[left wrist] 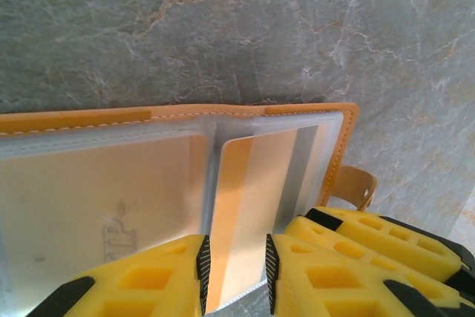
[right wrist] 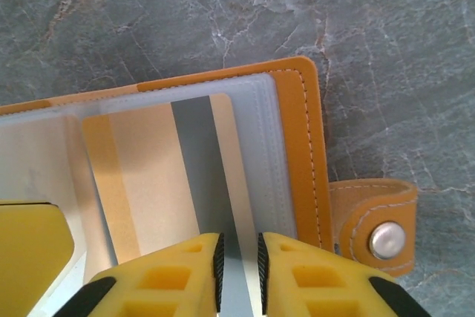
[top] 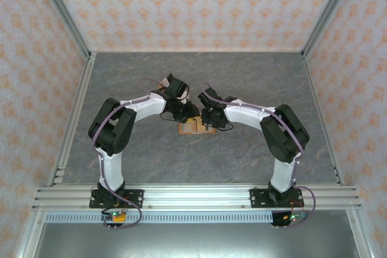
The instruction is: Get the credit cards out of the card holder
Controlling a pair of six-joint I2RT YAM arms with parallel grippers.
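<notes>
**Yellow fingers down on the open card holder**

**Left wrist.** Yellow ribbed fingers (left wrist: 148,283) of the left gripper (left wrist: 236,276) sit closest, their black pads only narrowly apart. In the gap between them, and running on beyond the tips, lies a thin pale credit card (left wrist: 252,191) with a tan stripe and a grey stripe. It sits inside a clear plastic sleeve (left wrist: 89,146). Around the sleeve is the flat orange-tan card holder (left wrist: 347,128) with white stitching, spread open on the grey marbled table (left wrist: 223,27). Beyond the right finger, the holder's orange snap strap (left wrist: 358,183) sticks out past the rim.

**Right wrist.** The right gripper (right wrist: 239,272) has the same yellow fingers, also narrowly apart, and the card's grey stripe shows in the slit between the pads. The holder's stitched rim runs just to the right of the right finger. Further right, the strap lies flat on the table with its round metal stud (right wrist: 387,240) facing up. In neither wrist view can I tell whether the pads pinch the card or merely rest on it.

**Top external.** Both arms bend inward and the two grippers meet nearly tip to tip at mid-table. The holder lies directly under the fingertips, its near edge showing just in front of them.
</notes>
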